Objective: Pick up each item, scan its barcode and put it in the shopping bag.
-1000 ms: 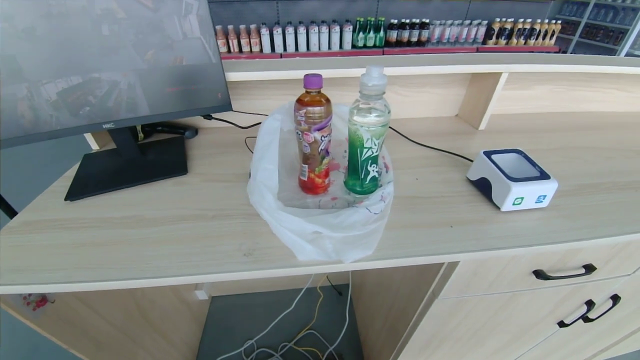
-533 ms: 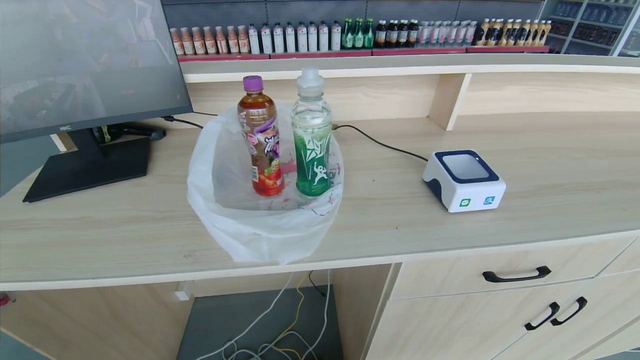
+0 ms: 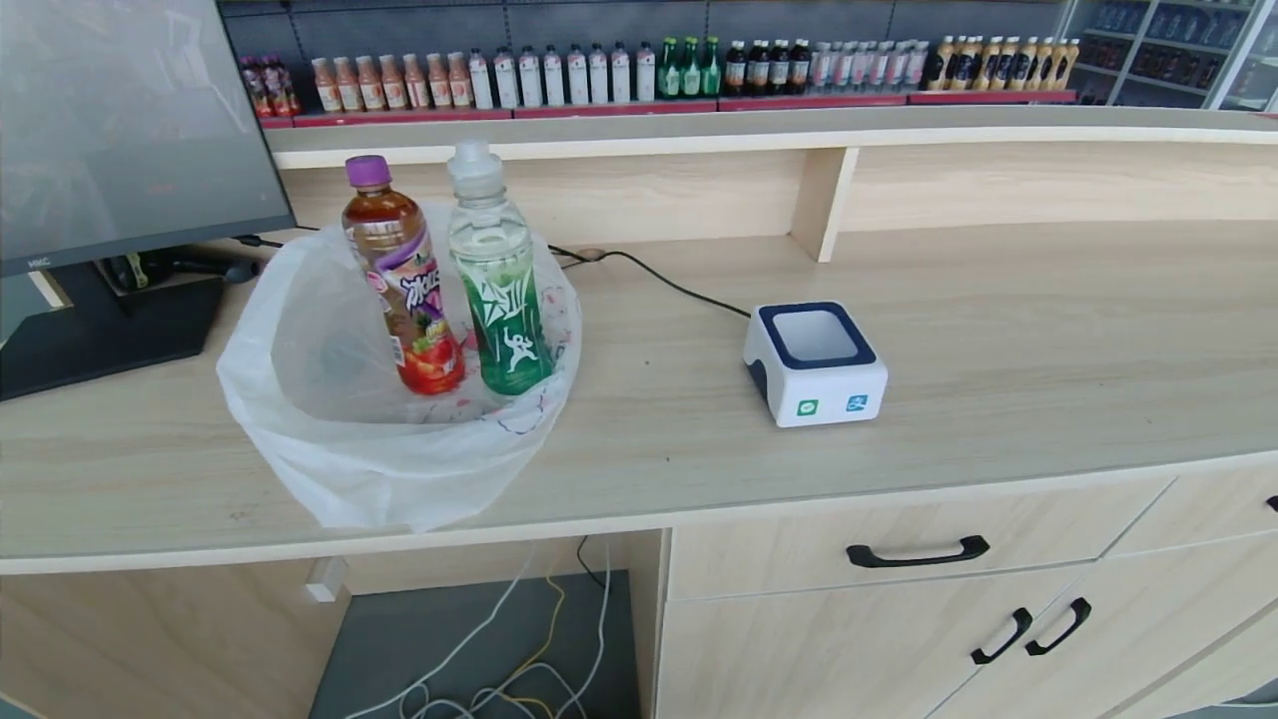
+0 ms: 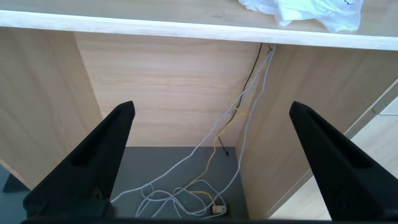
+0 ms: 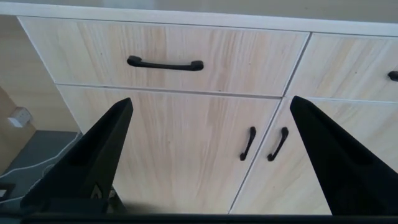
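Note:
A white plastic shopping bag (image 3: 329, 449) sits open on the wooden counter (image 3: 998, 330), its front close to the edge. Inside it stand two bottles side by side: a tea bottle (image 3: 401, 276) with a purple cap and a clear bottle with a green label (image 3: 497, 272). The white and blue barcode scanner (image 3: 814, 362) sits on the counter beside the bag. My left gripper (image 4: 211, 155) is open above counter height, facing the recess with the cables; a bit of the bag (image 4: 311, 12) lies close to the edge. My right gripper (image 5: 208, 155) is open, facing the drawer fronts.
A monitor (image 3: 120, 130) on a black stand occupies the counter's left end. A black cable (image 3: 659, 280) runs from the scanner toward the back ledge. Drawers with black handles (image 3: 917, 554) lie under the counter, loose cables (image 3: 519, 659) in the recess. Shelves of bottles (image 3: 699, 70) line the far wall.
The whole head view has shifted: the camera moved to the right, so bag, bottles and scanner now sit further left in the picture. Nothing on the counter moved.

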You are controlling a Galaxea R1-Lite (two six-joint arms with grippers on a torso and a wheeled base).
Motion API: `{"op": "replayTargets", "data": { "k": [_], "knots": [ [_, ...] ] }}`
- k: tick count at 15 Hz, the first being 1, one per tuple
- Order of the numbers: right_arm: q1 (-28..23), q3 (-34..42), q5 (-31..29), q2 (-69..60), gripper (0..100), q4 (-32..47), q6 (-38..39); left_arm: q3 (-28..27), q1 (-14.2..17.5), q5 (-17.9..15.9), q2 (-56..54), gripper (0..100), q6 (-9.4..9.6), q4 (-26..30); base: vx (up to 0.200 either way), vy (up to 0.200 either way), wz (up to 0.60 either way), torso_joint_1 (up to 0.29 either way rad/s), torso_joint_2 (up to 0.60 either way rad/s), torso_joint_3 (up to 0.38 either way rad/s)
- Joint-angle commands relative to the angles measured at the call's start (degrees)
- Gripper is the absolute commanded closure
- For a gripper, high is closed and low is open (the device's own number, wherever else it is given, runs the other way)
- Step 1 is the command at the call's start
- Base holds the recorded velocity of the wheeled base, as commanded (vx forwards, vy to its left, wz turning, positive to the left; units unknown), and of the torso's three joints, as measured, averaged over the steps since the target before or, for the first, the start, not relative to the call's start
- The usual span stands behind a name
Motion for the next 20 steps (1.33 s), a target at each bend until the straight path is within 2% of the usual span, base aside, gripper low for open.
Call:
{"op": "replayTargets", "data": {
  "k": [1,10,20],
  "knots": [
    [0.1,0.0,0.1,0.1,0,0.0,0.0,0.0,0.0,0.0,0.0,0,-0.02,0.0,0.000,-0.200,0.00,0.002,0.00,0.007],
    [0.1,0.0,0.1,0.1,0,0.0,-0.3,0.0,0.0,0.0,0.0,0,-0.02,0.0,0.000,-0.200,0.00,0.001,0.00,0.003],
    [0.0,0.0,0.0,0.1,0,0.0,0.0,0.0,0.0,0.0,0.0,0,0.15,0.0,0.000,0.000,0.00,0.000,0.00,0.000]
  ]
}}
